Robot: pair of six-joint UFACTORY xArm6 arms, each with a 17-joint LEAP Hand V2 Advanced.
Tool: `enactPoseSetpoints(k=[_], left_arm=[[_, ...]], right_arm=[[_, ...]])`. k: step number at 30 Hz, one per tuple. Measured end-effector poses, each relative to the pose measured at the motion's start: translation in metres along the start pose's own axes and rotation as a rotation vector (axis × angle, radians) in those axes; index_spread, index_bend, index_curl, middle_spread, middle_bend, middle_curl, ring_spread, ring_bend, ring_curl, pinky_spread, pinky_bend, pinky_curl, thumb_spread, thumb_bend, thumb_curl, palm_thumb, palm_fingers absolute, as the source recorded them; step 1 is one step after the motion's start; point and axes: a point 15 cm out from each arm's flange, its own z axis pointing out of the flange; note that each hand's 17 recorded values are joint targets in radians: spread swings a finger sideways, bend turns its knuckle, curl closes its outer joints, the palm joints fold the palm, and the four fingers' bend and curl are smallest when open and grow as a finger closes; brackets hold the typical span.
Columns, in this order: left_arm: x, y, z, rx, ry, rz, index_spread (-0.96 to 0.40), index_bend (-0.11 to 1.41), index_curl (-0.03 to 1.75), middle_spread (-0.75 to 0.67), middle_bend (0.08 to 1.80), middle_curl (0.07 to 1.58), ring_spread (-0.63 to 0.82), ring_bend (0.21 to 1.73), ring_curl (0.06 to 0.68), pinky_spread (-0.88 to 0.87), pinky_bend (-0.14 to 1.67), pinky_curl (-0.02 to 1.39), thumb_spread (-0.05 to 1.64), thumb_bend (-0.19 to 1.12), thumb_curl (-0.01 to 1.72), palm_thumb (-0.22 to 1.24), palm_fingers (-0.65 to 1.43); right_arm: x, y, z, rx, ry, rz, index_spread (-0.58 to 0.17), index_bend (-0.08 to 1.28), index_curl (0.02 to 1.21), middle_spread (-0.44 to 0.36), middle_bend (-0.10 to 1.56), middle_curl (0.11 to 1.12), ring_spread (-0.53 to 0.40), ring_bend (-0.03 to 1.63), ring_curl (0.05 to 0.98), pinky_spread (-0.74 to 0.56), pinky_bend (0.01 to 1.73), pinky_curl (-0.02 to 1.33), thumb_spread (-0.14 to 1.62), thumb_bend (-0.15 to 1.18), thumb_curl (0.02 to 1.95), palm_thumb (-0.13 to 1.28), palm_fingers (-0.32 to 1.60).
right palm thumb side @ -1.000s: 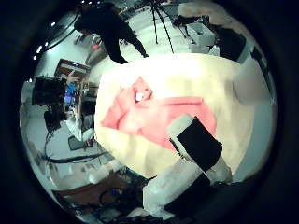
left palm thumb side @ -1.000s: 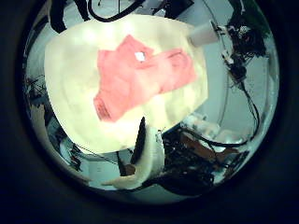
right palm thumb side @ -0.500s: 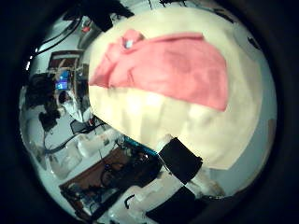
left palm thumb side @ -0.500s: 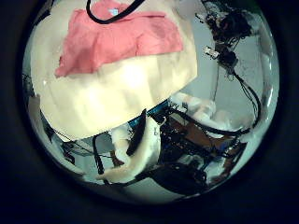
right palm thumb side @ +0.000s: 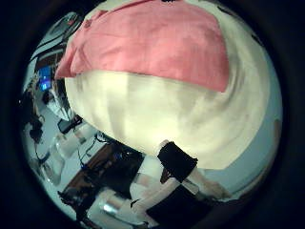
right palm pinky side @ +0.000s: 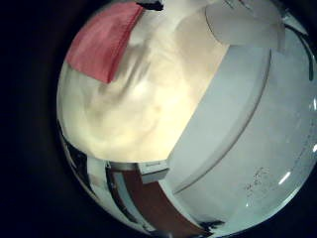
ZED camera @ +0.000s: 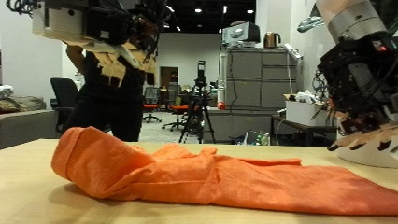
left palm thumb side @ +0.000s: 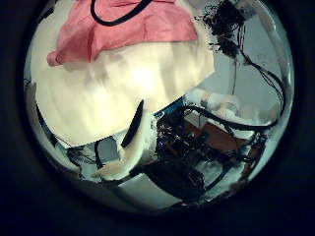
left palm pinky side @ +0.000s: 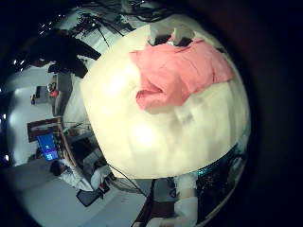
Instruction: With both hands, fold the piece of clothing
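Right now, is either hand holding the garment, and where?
Nothing is held. The orange garment lies bunched on the table; the left hand and right hand hang above it, fingers relaxed.

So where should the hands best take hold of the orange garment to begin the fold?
Probably the bunched, raised end of the orange garment, near the left hand, coming down from above: that end stands up off the table, so the fingers can pinch it. The other end lies flat.

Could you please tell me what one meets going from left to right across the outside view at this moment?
Left robot hand up high, then the orange piece of clothing lying across the table, then the right robot hand above the garment's end.
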Motion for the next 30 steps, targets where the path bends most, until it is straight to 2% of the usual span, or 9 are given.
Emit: enactPoseSetpoints(k=[9, 12, 15, 18, 20, 21, 23, 28, 30], left_arm=[[0.008, 0.001, 0.01, -0.022, 0.004, 0.016, 0.08, 0.17, 0.33, 0.22, 0.2, 0.35, 0.45, 0.4, 0.229, 0.42, 0.28, 0.28, 1.27, -0.01, 0.26, 0.34, 0.16], [0.01, 0.0, 0.01, -0.022, 0.005, 0.017, 0.08, 0.17, 0.33, 0.22, 0.2, 0.35, 0.46, 0.4, 0.228, 0.42, 0.28, 0.28, 1.27, -0.01, 0.25, 0.34, 0.16], [0.011, -0.001, 0.013, -0.029, 0.007, 0.02, 0.08, 0.16, 0.33, 0.22, 0.2, 0.35, 0.46, 0.39, 0.226, 0.42, 0.27, 0.28, 1.27, -0.01, 0.25, 0.34, 0.17], [0.011, -0.001, 0.014, -0.033, 0.007, 0.021, 0.08, 0.16, 0.33, 0.21, 0.2, 0.35, 0.46, 0.39, 0.224, 0.41, 0.26, 0.29, 1.27, -0.01, 0.25, 0.34, 0.17], [0.01, -0.001, 0.015, -0.035, 0.005, 0.019, 0.08, 0.17, 0.33, 0.21, 0.2, 0.35, 0.46, 0.39, 0.224, 0.41, 0.26, 0.29, 1.27, -0.01, 0.25, 0.34, 0.17], [0.01, -0.002, 0.015, -0.035, 0.004, 0.019, 0.08, 0.17, 0.32, 0.21, 0.2, 0.35, 0.46, 0.39, 0.223, 0.41, 0.26, 0.29, 1.27, -0.01, 0.25, 0.34, 0.17], [0.009, -0.004, 0.015, -0.035, 0.001, 0.022, 0.08, 0.16, 0.32, 0.2, 0.2, 0.35, 0.46, 0.39, 0.222, 0.41, 0.25, 0.29, 1.27, -0.01, 0.25, 0.34, 0.18], [0.005, -0.009, 0.02, -0.049, -0.006, 0.027, 0.08, 0.16, 0.32, 0.19, 0.21, 0.36, 0.46, 0.39, 0.218, 0.4, 0.25, 0.29, 1.27, -0.01, 0.25, 0.34, 0.18], [0.004, -0.008, 0.021, -0.051, -0.008, 0.023, 0.08, 0.17, 0.32, 0.2, 0.21, 0.36, 0.46, 0.38, 0.216, 0.4, 0.24, 0.29, 1.27, -0.01, 0.25, 0.34, 0.19]], right_arm=[[-0.002, -0.021, 0.051, -0.065, -0.022, -0.003, -0.326, 0.18, 0.29, 0.036, 0.21, 0.34, 0.141, 0.37, 0.249, 0.28, 0.37, 0.36, 1.01, -0.02, 0.29, 0.58, 0.09], [0.0, -0.023, 0.059, -0.081, 0.001, 0.006, -0.309, 0.19, 0.3, 0.023, 0.24, 0.34, 0.084, 0.43, 0.252, 0.26, 0.31, 0.32, 0.98, -0.02, 0.3, 0.61, 0.26], [0.011, -0.022, 0.061, -0.098, 0.071, 0.026, -0.315, 0.21, 0.31, -0.042, 0.37, 0.38, -0.044, 0.55, 0.27, 0.15, 0.24, 0.29, 0.97, -0.01, 0.32, 0.65, 0.58], [0.017, -0.02, 0.061, -0.1, 0.102, 0.031, -0.36, 0.21, 0.32, -0.118, 0.47, 0.43, -0.187, 0.72, 0.318, -0.14, 0.43, 0.31, 0.97, -0.01, 0.34, 0.71, 1.12], [0.018, -0.019, 0.058, -0.094, 0.105, 0.031, -0.378, 0.25, 0.37, -0.146, 0.52, 0.46, -0.232, 0.76, 0.355, -0.27, 0.52, 0.35, 0.96, -0.01, 0.35, 0.74, 1.21], [0.019, -0.019, 0.056, -0.09, 0.106, 0.03, -0.392, 0.32, 0.41, -0.162, 0.62, 0.51, -0.261, 0.81, 0.392, -0.36, 0.58, 0.38, 0.96, -0.01, 0.36, 0.77, 1.33], [0.022, -0.017, 0.052, -0.082, 0.108, 0.032, -0.393, 0.46, 0.48, -0.17, 0.73, 0.56, -0.271, 0.89, 0.433, -0.42, 0.68, 0.42, 0.96, 0.0, 0.38, 0.81, 1.43], [0.031, -0.007, 0.048, -0.058, 0.105, 0.061, -0.381, 0.72, 0.62, -0.172, 0.95, 0.66, -0.266, 1.06, 0.518, -0.42, 0.95, 0.54, 1.0, 0.05, 0.44, 0.98, 1.36], [0.039, -0.004, 0.045, -0.008, 0.106, 0.084, -0.371, 0.81, 0.67, -0.173, 1.02, 0.7, -0.259, 1.13, 0.552, -0.4, 1.03, 0.59, 1.03, 0.07, 0.47, 1.03, 1.31]])
